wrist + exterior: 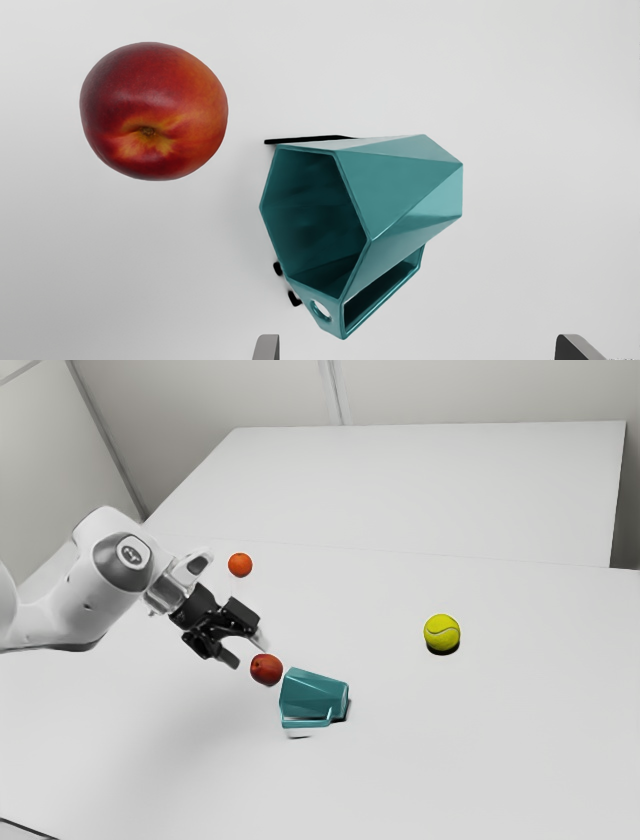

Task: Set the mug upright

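Note:
The teal faceted mug [312,698] lies on its side on the white table in the exterior view, its handle low on the side nearest the camera. My gripper [250,653] hangs above the table to the exterior view's left of the mug, apart from it. In the wrist view the mug [400,190] shows its hollow mouth facing toward the peach's side, with the handle on the side nearest my fingers. The gripper [417,347] is open, its two fingertips wide apart with nothing held between them.
A red peach [266,669] is close beside the mug, also seen as a large peach [154,111] in the wrist view. An orange [240,565] is farther back behind the gripper. A yellow-green tennis ball [442,632] rests toward the exterior view's right on the table [520,740].

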`<act>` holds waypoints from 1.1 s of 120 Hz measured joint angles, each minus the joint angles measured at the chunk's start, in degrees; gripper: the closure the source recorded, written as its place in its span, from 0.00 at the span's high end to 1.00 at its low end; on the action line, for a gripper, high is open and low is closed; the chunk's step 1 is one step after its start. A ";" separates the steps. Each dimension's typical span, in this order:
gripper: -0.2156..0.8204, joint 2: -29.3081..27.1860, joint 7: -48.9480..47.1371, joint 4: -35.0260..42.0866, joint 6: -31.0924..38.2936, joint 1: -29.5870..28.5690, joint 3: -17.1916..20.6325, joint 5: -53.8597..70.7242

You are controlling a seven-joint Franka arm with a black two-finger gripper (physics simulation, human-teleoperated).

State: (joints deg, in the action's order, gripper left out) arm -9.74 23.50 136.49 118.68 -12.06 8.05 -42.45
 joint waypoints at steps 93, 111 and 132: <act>0.79 11.45 32.24 1.53 1.43 -0.87 0.06 -19.95; 0.79 13.48 36.19 1.31 1.21 -0.60 0.49 -21.75; 0.79 14.94 39.70 0.12 0.43 -0.08 1.58 -23.30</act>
State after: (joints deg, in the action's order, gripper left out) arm 5.20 63.20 136.61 119.11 -12.14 9.64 -65.75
